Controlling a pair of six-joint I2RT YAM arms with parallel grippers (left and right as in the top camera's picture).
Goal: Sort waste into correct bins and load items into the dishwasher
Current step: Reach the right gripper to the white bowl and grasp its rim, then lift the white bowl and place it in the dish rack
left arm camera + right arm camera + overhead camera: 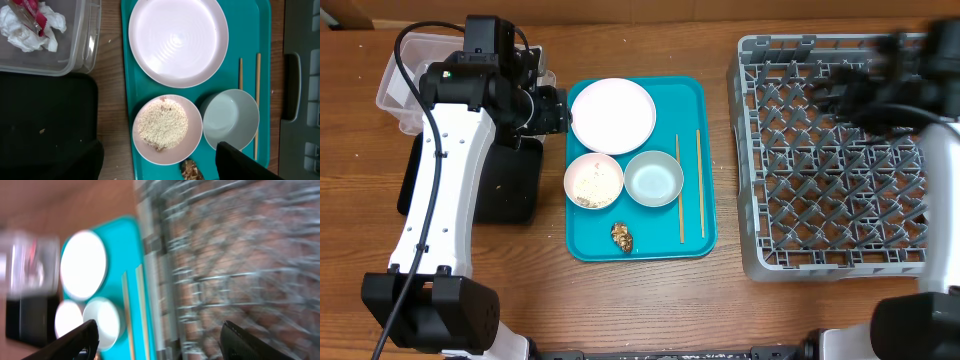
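Observation:
On the teal serving tray point(698, 95) lie a white plate point(613, 114), a white bowl of rice point(593, 181), a pale-blue bowl point(653, 178), two chopsticks point(681, 190) and a brown food lump point(622, 237). The red-and-white wrapper point(31, 20) lies in the clear tub point(405, 75). The black tray point(510, 185) lies next to the tub. My left gripper point(553, 108) is open and empty above the serving tray's left edge, its fingers point(165, 167) high up near the white plate's left rim. My right gripper point(855, 88) is blurred, open and empty point(160, 345) above the grey dish rack point(830, 160). No cup shows.
The left arm's white link covers part of the black tray. The rack stands to the right of the serving tray with a narrow strip of wooden table between them. The right wrist view is motion-blurred.

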